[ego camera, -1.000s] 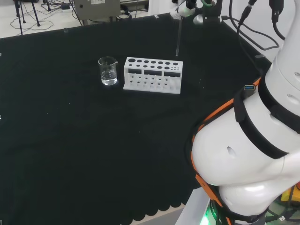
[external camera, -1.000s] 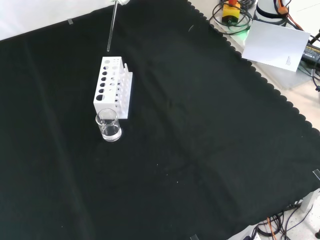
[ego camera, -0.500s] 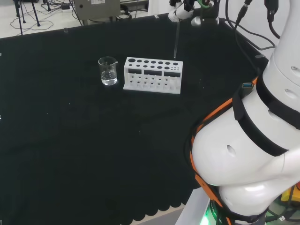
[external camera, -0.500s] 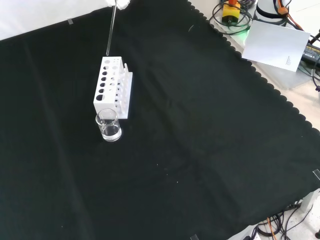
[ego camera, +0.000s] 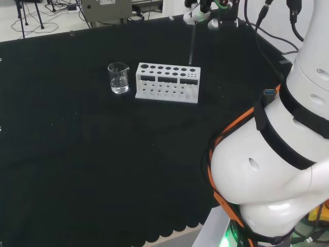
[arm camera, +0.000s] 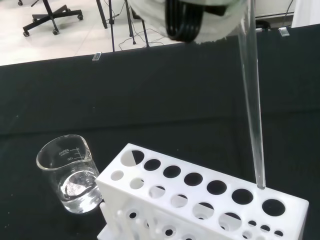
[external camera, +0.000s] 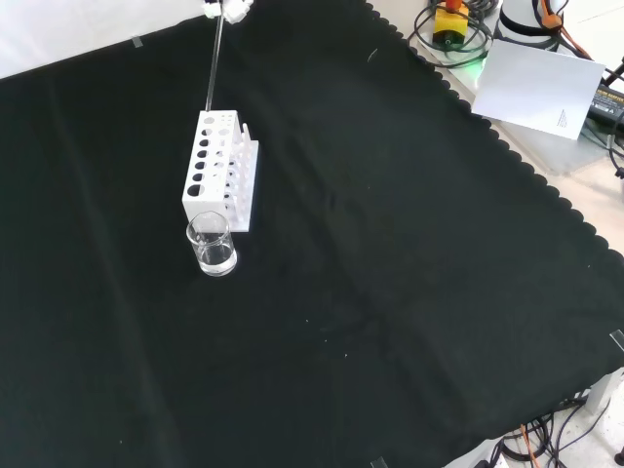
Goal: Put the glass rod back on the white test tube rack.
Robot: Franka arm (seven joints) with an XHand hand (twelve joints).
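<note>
Head view: the glass rod (ego camera: pixel 192 43) is held near-vertical from its upper end by the hand (ego camera: pixel 198 13), whose fingers are seen bunched at the rod's top; the lower tip hangs just above the right end of the white test tube rack (ego camera: pixel 167 82), with the small beaker (ego camera: pixel 119 78) of clear liquid standing just beside the rack's opposite end. Front view: the rod (external camera: pixel 212 63) is seen descending from the hand (external camera: pixel 226 8) to the far end of the rack (external camera: pixel 219 170), its tip at or just over the top plate; the beaker (external camera: pixel 212 245) is at the rack's near end. Wrist view: the rod (arm camera: pixel 251 95) is seen with its tip directly over the rack's (arm camera: pixel 200 197) top plate, close to the rim of one of the large end holes, not yet inside it; contact cannot be judged. Judgement: transport and rough alignment appear done; insertion into a hole and release remain.
</note>
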